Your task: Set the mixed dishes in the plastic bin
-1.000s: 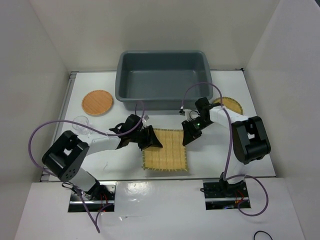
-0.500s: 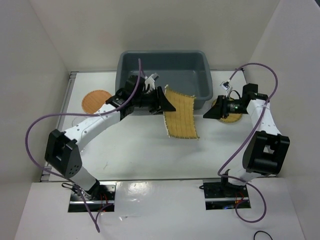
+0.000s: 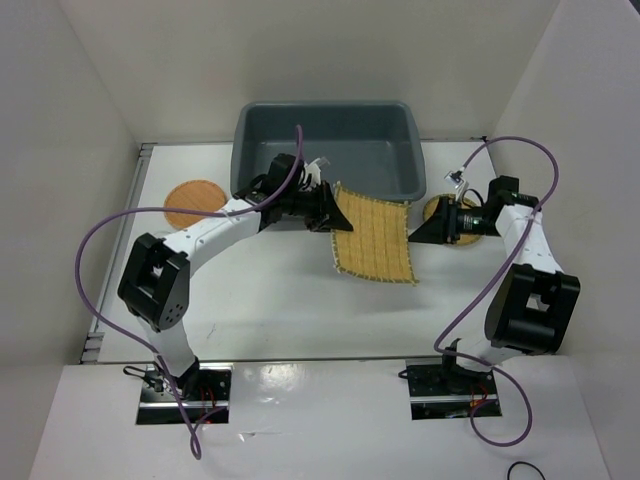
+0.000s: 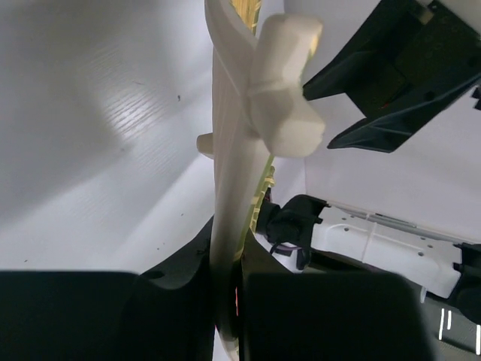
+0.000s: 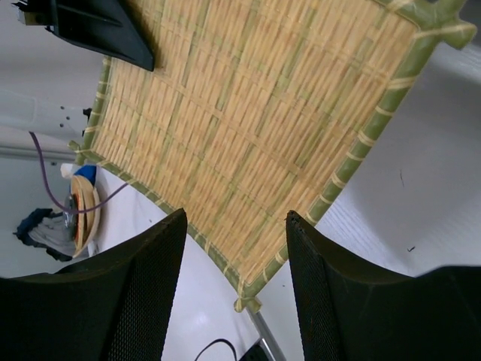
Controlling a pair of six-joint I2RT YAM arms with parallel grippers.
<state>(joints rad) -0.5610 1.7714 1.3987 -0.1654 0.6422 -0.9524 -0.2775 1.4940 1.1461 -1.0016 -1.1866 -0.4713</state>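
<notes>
White arms [image 3: 215, 225], black joints [image 3: 153, 290], purple cables [image 3: 515, 139]

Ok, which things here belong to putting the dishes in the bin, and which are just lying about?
For the job: plastic bin; bamboo mat, held by the left gripper; orange-brown disc; tan disc, partly hidden by the open right gripper.
Just lying about: purple cables; black cable loop at the near edge.

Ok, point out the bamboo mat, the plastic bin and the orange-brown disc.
bamboo mat [image 3: 375, 240]: top external view, middle of its woven face.
plastic bin [image 3: 322, 104]: top external view, on its far rim.
orange-brown disc [image 3: 186, 204]: top external view, its visible centre.
</notes>
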